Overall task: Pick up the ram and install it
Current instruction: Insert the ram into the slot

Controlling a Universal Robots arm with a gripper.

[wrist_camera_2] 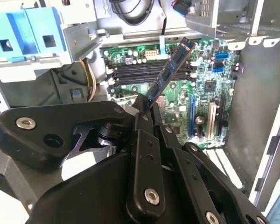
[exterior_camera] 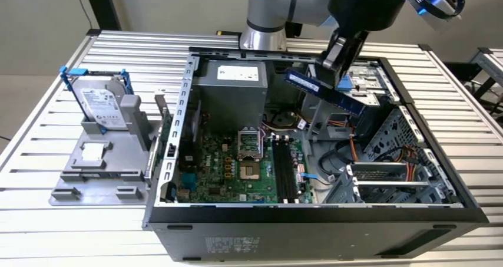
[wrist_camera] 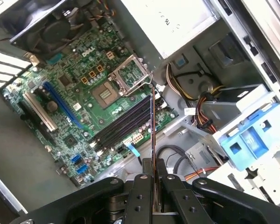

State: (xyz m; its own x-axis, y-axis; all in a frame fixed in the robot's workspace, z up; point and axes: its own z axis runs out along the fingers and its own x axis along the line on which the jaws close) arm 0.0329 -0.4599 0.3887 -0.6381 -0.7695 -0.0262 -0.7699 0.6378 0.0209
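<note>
The ram (exterior_camera: 321,90) is a long dark blue stick held tilted in the air above the open computer case (exterior_camera: 314,214), toward its back right in the exterior view. My gripper (exterior_camera: 335,72) is shut on it from above. In the second wrist view the ram (wrist_camera_2: 170,70) sticks out from the gripper (wrist_camera_2: 145,108) over the green motherboard (wrist_camera_2: 177,107). The first wrist view shows the ram (wrist_camera: 152,126) edge-on, rising from the gripper (wrist_camera: 153,169) at a steep angle to the black memory slots (wrist_camera: 121,123). The slots (exterior_camera: 284,170) lie well below the stick, near the case's front.
A silver hard drive in a blue bracket (exterior_camera: 102,105) stands on a grey fixture (exterior_camera: 98,167) at the exterior view's left. Inside the case are the power supply (exterior_camera: 232,84), the processor socket (exterior_camera: 250,142), cable bundles (exterior_camera: 346,155) and a drive cage (exterior_camera: 393,172).
</note>
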